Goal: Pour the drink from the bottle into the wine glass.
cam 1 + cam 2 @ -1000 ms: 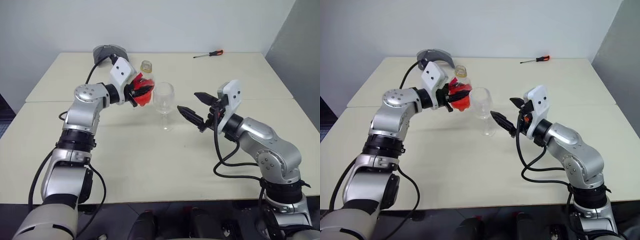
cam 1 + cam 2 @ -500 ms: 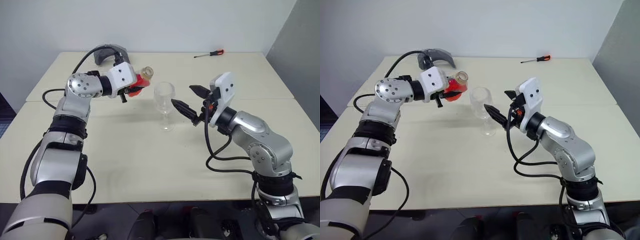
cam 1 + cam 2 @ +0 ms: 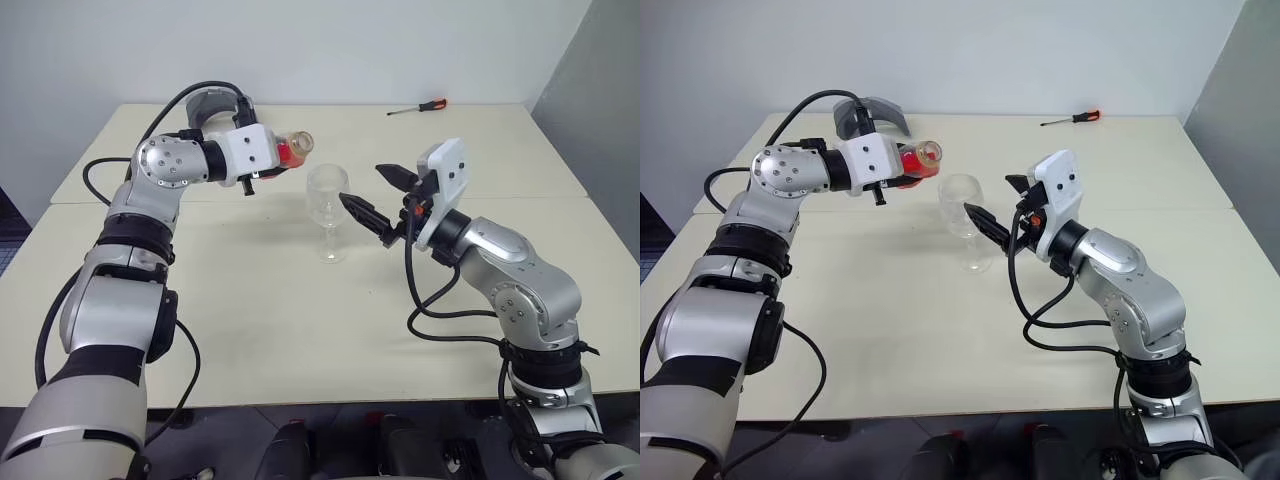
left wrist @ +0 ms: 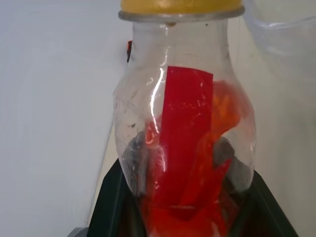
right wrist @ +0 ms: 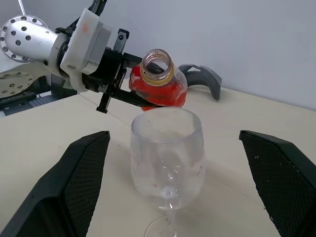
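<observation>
1. Far left on the tabletop [image 3: 250, 300]: a grey curved object [image 3: 212, 105] lay near the back edge, behind the left arm.
2. The left claw [image 3: 275, 160] was clamped on the bottle [image 3: 292, 150], held tipped nearly level above the tabletop, open mouth toward the wine glass [image 3: 327, 200] and just short of its rim. No cap on the neck.
3. The drink [image 5: 160, 91] sat red in the bottle's body; we saw no stream, and the glass bowl looked essentially empty.
4. The glass stood upright mid-tabletop, between the arms.
5. The right claw [image 3: 375, 195] had its fingers spread wide just beside the bowl, gripping nothing.
6. Far right, at the back: a screwdriver [image 3: 417, 107].
7. Judgement: tilt phase, pour not yet begun. The next move calls for bringing the mouth over the rim and tipping further.
</observation>
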Robot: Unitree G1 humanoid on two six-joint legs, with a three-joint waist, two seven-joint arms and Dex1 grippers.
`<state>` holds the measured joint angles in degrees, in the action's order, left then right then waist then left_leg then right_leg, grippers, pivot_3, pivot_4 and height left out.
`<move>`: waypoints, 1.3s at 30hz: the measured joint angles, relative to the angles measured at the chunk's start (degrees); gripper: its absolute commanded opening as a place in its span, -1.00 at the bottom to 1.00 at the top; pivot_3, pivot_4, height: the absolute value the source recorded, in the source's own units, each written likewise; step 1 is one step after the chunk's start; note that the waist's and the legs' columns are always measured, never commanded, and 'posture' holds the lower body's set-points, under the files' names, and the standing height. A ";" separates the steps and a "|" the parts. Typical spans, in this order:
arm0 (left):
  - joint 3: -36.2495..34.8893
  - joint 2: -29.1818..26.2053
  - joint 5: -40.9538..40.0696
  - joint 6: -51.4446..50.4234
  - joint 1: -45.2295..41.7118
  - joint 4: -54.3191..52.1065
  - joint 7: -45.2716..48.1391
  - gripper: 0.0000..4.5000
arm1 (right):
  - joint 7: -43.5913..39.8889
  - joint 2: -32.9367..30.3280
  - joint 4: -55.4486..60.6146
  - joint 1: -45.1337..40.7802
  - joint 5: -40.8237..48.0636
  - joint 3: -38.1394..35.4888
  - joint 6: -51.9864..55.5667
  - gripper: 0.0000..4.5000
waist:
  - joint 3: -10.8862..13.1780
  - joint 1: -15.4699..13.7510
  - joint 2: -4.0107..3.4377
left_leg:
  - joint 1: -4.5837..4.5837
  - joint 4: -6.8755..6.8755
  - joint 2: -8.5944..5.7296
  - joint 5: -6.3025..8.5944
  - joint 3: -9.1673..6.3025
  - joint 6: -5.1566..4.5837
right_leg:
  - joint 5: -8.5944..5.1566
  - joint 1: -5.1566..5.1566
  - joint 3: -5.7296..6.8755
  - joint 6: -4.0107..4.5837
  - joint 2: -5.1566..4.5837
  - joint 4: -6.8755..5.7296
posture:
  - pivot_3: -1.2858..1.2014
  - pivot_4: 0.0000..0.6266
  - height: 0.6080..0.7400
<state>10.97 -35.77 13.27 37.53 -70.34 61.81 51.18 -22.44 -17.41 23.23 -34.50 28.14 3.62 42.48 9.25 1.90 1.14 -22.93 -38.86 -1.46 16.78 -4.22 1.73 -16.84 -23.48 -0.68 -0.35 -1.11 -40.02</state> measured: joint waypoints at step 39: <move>6.24 -2.77 12.74 13.47 -6.29 5.81 -9.50 -0.50 | -1.10 0.45 -0.25 1.56 -1.93 1.14 -0.79 1.00 | 0.00 0.11 0.00 | 0.01 -0.01 -0.02 -0.01 0.02 0.01 | 0.00 -0.02 -0.01 0.00 0.00 -0.05 | 0.03 -0.52 1.00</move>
<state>17.22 -38.55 26.01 51.01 -76.63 67.62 41.68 -23.54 -16.96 22.98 -32.94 26.21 4.76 41.68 9.25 2.01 1.14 -22.92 -38.87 -1.49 16.78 -4.19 1.74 -16.84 -23.51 -0.69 -0.36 -1.11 -40.08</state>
